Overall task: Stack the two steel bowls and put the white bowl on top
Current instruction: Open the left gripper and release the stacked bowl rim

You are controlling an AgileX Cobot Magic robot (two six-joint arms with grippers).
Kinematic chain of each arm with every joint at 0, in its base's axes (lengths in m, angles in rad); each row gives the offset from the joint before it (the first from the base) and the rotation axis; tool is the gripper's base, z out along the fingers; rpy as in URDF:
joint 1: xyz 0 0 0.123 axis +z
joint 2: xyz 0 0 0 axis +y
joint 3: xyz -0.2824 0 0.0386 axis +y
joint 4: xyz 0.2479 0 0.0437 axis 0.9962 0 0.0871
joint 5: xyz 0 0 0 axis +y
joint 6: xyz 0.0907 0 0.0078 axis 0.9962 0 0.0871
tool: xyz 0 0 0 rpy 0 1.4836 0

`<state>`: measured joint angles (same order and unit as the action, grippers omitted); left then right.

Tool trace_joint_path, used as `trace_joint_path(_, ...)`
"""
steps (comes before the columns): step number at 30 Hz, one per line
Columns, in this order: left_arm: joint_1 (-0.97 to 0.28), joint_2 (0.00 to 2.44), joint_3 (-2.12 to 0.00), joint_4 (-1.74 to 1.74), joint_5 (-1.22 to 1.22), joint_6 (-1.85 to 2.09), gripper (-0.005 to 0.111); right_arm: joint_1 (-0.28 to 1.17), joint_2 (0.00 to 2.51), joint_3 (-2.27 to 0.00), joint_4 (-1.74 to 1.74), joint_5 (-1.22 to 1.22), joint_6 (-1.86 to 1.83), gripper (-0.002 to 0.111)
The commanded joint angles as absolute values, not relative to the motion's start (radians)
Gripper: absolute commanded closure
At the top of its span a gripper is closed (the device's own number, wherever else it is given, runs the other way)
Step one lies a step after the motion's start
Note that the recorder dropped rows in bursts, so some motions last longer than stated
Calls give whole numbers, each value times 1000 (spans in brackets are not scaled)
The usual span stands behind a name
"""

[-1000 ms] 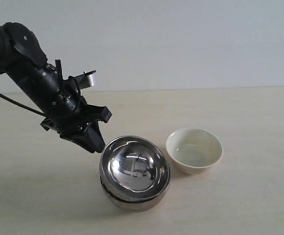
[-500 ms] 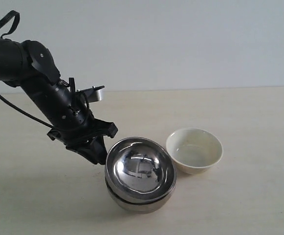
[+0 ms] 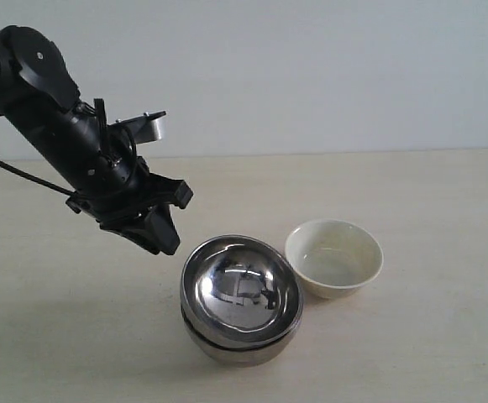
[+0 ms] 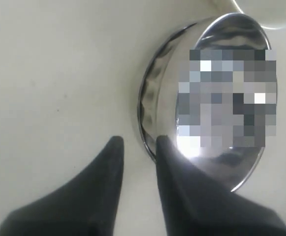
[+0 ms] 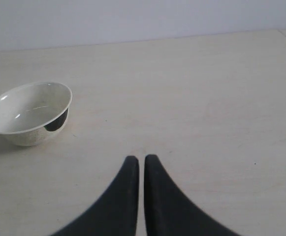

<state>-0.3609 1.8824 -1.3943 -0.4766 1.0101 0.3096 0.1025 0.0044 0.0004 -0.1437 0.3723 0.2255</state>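
The two steel bowls sit nested at the table's middle, the upper one resting slightly askew in the lower one. In the left wrist view the stack lies just beyond my fingertips. Right of the stack, a small gap away, the white bowl stands upright and empty; it also shows in the right wrist view. My left gripper hangs open and empty above the table, up and to the left of the stack. My right gripper is shut on nothing, well above bare table, and is out of the exterior view.
The pale wooden table runs back to a plain white wall. The left arm's black body slants in from the upper left.
The steel stack slid a little to the right and settled. My left gripper then rose and drew back to the left, away from the rim.
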Motion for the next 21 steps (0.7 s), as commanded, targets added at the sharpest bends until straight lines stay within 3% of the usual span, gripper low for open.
trace_joint_path(1, -374, 1876, -1389, -482, 999, 305, 63, 100, 0, 0, -146, 368, 225, 108)
trace_joint_path(4, -374, 1878, -1389, -480, 987, 290, 51, 100, 0, 0, -146, 368, 225, 108)
trace_joint_path(21, -374, 1957, -1389, -472, 938, 261, 51, 100, 0, 0, -146, 368, 225, 108)
